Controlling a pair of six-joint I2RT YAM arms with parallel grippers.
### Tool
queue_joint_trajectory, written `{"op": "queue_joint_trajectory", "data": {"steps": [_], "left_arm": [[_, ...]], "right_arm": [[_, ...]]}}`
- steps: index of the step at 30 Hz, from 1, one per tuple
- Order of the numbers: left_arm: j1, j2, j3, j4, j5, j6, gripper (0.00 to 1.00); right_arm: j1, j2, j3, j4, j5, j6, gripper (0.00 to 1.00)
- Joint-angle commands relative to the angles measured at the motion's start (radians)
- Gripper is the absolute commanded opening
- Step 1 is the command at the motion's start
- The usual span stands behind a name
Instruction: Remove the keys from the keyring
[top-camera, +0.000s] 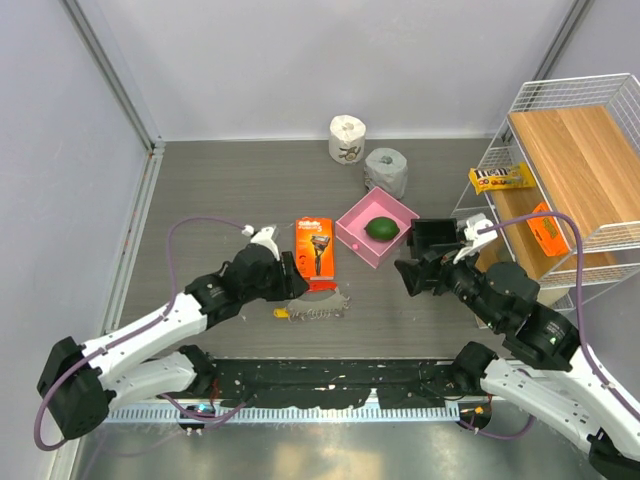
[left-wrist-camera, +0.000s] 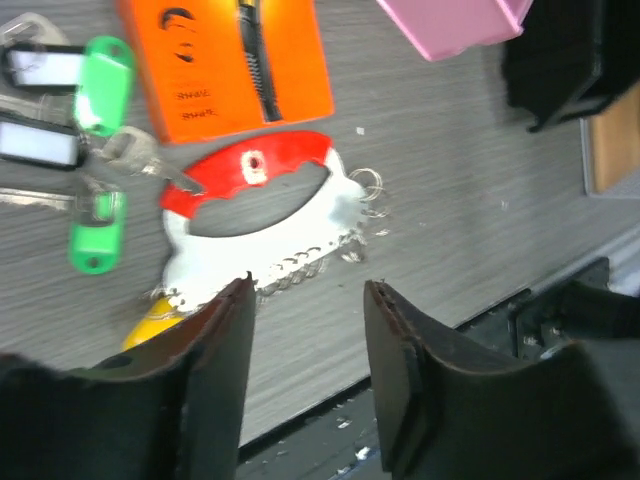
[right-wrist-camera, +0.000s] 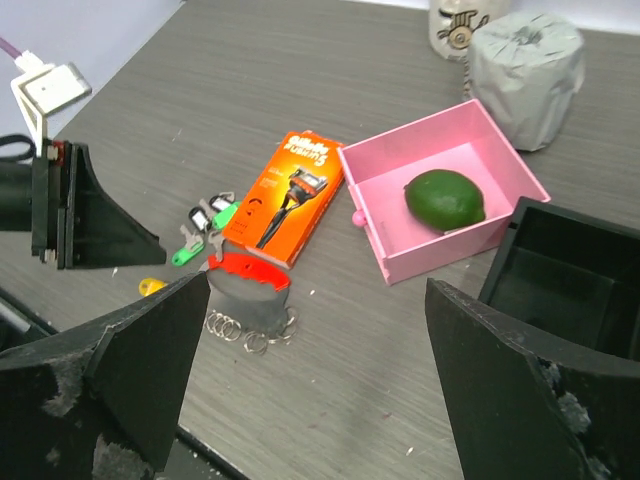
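Right, my left gripper has its jaws apart, with bare tabletop showing between them and nothing gripped. The keyring lies flat on the grey table just beyond those fingertips. It is a loop with a red far side, its nearer half a silver-grey plate. A row of small split rings runs along that side. The keys fan out from the loop's left end, carrying green and black-and-white plastic tags. One key blade meets the red arc, though I cannot tell whether it is threaded on. A yellow tag peeks out beside one finger. The orange razor box sits just past the keyring, close beside it. My right gripper hangs above the table with its jaws spread wide and empty. It is well to the right of the keyring, near a pink box holding a green lime, and a black box.
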Motion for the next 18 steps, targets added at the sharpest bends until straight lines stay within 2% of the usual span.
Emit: {"op": "queue_joint_trajectory", "data": {"steps": [1,5,9,12,15,18], "left_arm": [[-0.001,-0.020,0.046,-0.220,-0.199,0.079,0.58],[-0.018,0.030,0.091,-0.296,-0.253,0.178,0.61],[-0.081,0.076,0.117,-0.283,-0.170,0.405,0.64],[-0.162,0.093,0.128,-0.258,-0.185,0.535,0.66],[-0.182,0.141,0.149,-0.249,-0.124,0.649,0.67],[-0.182,0.223,0.200,-0.313,-0.159,0.713,0.64]], "right_arm": [[-0.003,0.013,0.004,0.063,-0.070,0.027,0.96],[-0.003,0.003,0.000,0.069,-0.080,0.023,0.95],[-0.003,-0.010,0.003,0.069,-0.100,0.029,0.96],[-0.003,-0.017,0.007,0.065,-0.109,0.026,0.96],[-0.003,-0.024,0.015,0.058,-0.112,0.029,0.96],[-0.003,-0.029,0.016,0.057,-0.127,0.032,0.95]]}}
